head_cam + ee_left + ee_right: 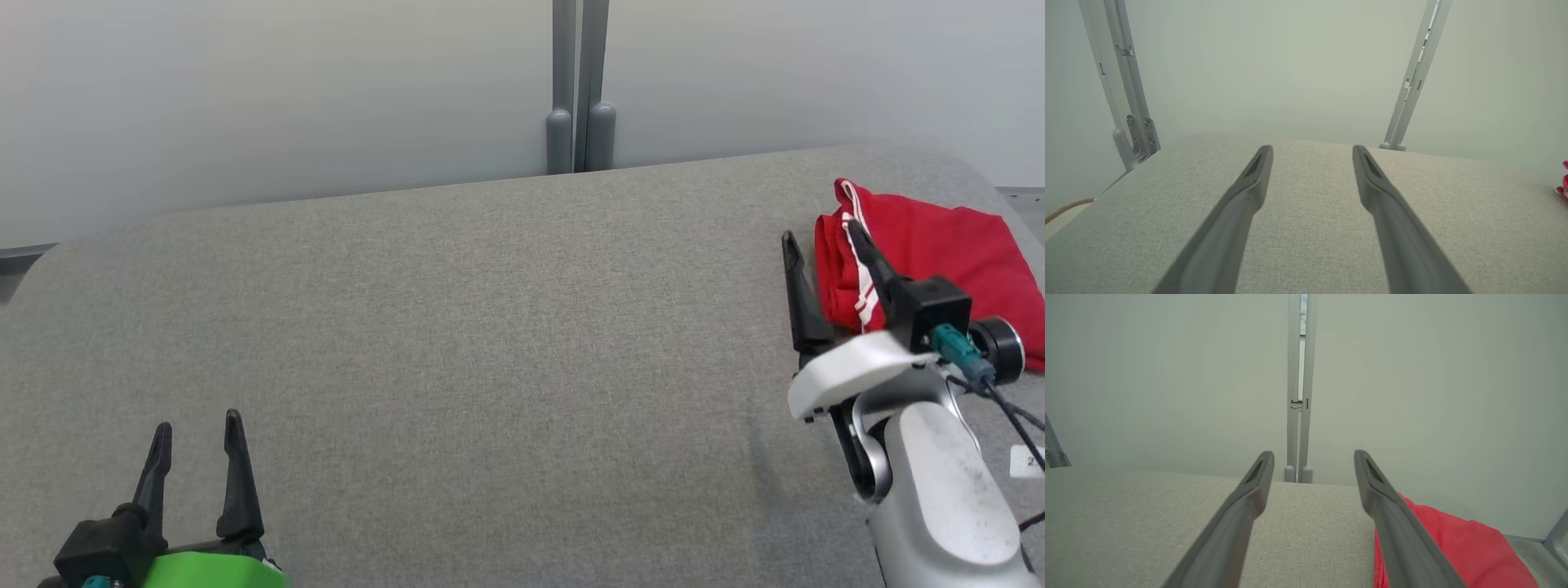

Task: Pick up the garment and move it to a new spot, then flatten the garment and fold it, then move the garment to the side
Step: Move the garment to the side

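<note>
I see red garment bunched at desk right edge; right pincer wide at its edge; left pincer wide; white tag unreadable.

Grey padded table; red garment lying far right.

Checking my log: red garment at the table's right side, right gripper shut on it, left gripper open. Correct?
No: the right gripper is open, jaws apart over bare table beside the red garment, as the right wrist view shows. The garment's place and the open left gripper are right.
</note>
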Available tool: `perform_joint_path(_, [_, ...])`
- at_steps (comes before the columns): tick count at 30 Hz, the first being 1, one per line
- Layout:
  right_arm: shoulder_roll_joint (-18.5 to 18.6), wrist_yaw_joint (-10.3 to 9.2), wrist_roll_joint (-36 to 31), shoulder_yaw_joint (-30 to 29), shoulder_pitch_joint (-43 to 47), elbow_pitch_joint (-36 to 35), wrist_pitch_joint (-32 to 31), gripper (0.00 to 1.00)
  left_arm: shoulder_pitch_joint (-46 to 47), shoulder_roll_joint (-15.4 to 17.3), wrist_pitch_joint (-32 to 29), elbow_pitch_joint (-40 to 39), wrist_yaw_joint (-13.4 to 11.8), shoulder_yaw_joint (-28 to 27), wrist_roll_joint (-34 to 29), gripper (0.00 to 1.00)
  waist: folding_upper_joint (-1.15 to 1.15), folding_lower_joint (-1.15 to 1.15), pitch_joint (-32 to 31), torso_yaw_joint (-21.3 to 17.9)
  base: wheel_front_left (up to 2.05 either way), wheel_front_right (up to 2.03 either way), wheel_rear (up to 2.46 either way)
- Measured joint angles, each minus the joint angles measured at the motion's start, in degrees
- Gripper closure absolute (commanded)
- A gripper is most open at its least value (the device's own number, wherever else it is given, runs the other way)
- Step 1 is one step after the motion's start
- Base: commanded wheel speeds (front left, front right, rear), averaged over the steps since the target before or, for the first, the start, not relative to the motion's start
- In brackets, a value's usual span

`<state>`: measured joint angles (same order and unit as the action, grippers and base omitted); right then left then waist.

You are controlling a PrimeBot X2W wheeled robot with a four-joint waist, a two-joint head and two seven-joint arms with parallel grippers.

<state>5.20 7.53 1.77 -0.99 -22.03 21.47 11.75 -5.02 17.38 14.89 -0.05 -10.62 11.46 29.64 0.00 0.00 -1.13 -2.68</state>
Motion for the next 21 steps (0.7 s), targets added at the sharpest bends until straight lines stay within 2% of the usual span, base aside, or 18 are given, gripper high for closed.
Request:
perform_joint_path(7, [-2.23, 0.00, -1.51, 0.11, 9.73, -9.27, -1.58, 0.00, -1.27, -0.01, 0.05, 0.70, -0.40, 0.01, -0.59, 0.00, 0.00, 0.00, 0.08, 1.33, 0.00, 0.00, 0.00])
perform_joint_path(10, [-2.25, 0.00, 1.44, 1.05, 13.22, -12.15, -2.18, 0.00, -1.77, -0.18, 0.05, 1.07, 0.10, 0.09, -0.56, 0.00, 0.00, 0.00, 0.14, 1.99, 0.00, 0.00, 0.00])
perform_joint_path(15, [-2.32, 0.00, 5.98, 1.86, 17.49, -13.89, -2.58, 0.00, -2.02, -0.44, 0.07, 2.34, 0.82, 0.13, -0.45, 0.00, 0.00, 0.00, 0.25, 3.01, 0.00, 0.00, 0.00])
perform_joint_path(21, [-2.32, 0.00, 6.71, 2.32, 18.47, -13.27, -2.23, 0.00, -2.41, -0.41, -0.14, 3.60, 2.58, 1.46, 0.03, 0.00, 0.00, 0.00, 0.04, 3.20, 0.00, 0.00, 0.00])
